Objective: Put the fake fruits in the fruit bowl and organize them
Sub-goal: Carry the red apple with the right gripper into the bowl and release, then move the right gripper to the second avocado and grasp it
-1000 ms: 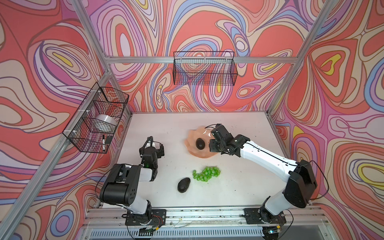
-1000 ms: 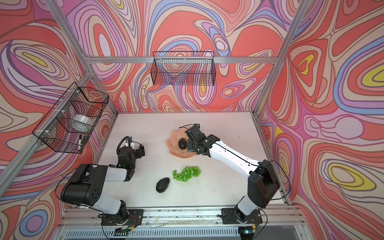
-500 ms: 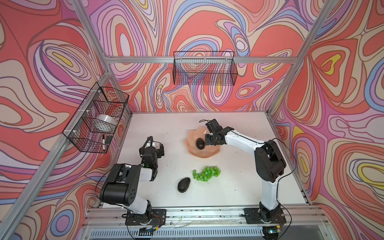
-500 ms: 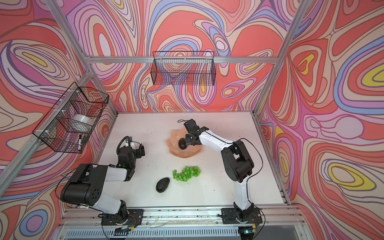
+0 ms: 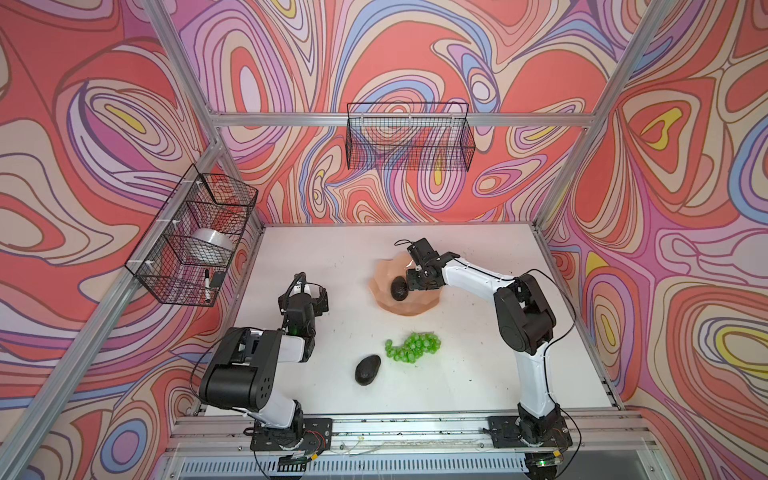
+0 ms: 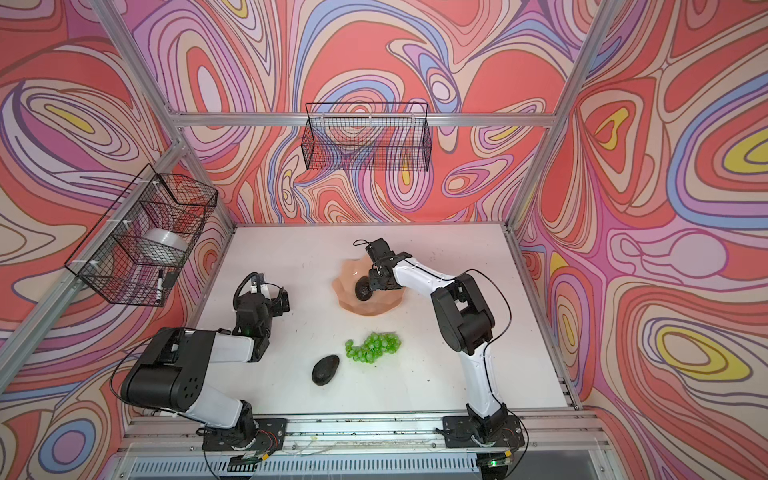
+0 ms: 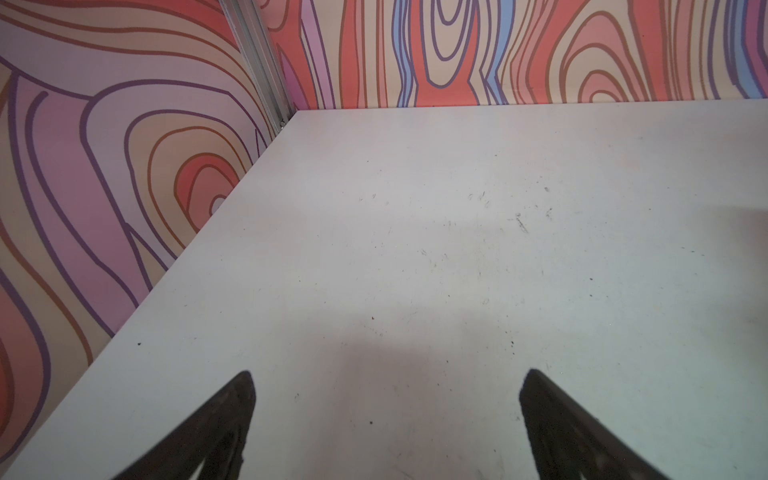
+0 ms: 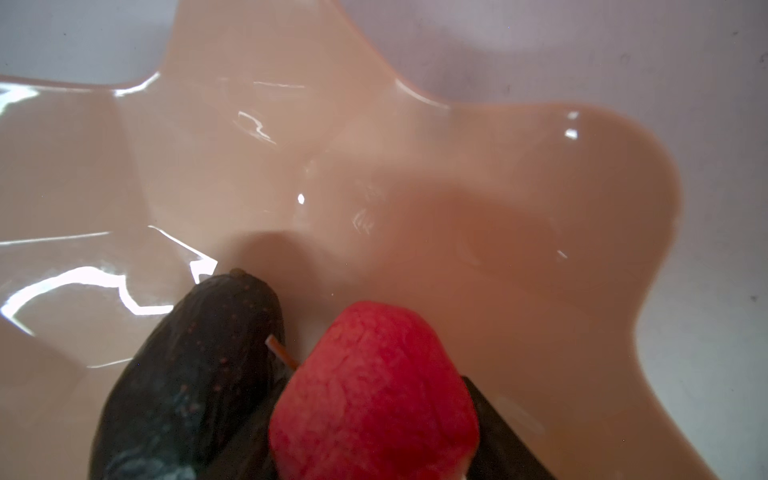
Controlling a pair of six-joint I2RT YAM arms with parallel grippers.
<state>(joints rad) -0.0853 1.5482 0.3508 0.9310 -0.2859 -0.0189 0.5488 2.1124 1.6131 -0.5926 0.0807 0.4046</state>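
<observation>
Four fake fruits, one fruit bowl, two grippers; each position is taken from the nearest gripper.

1. right gripper [image 5: 411, 282]: low over the fruit bowl [image 5: 409, 311], jaws partly apart. The red apple [image 8: 374, 390] sits between its fingers [image 8: 503, 419]. Whether they press the fruit or only flank it cannot be told.
2. red apple: inside the bowl's rim, between the right gripper's fingers. Its stem [image 8: 282, 353] points at the neighbouring avocado.
3. avocado in bowl [image 5: 399, 289]: dark, lying on the bowl floor just beside the right gripper's tips, on their side toward the left arm. It shows in both top views.
4. fruit bowl: peach-pink with a scalloped rim, directly beneath the right gripper, on the white table [image 5: 478, 374].
5. green grapes [image 5: 413, 347]: on the table outside the bowl, well apart from the right gripper, toward the arm bases.
6. second avocado [image 5: 368, 370]: on the table just beside the grapes, farther from the right gripper than they are, on the left arm's side.
7. left gripper [image 7: 389, 374]: jaws wide with nothing between them and bare table ahead. It is well apart from the bowl and every fruit.
</observation>
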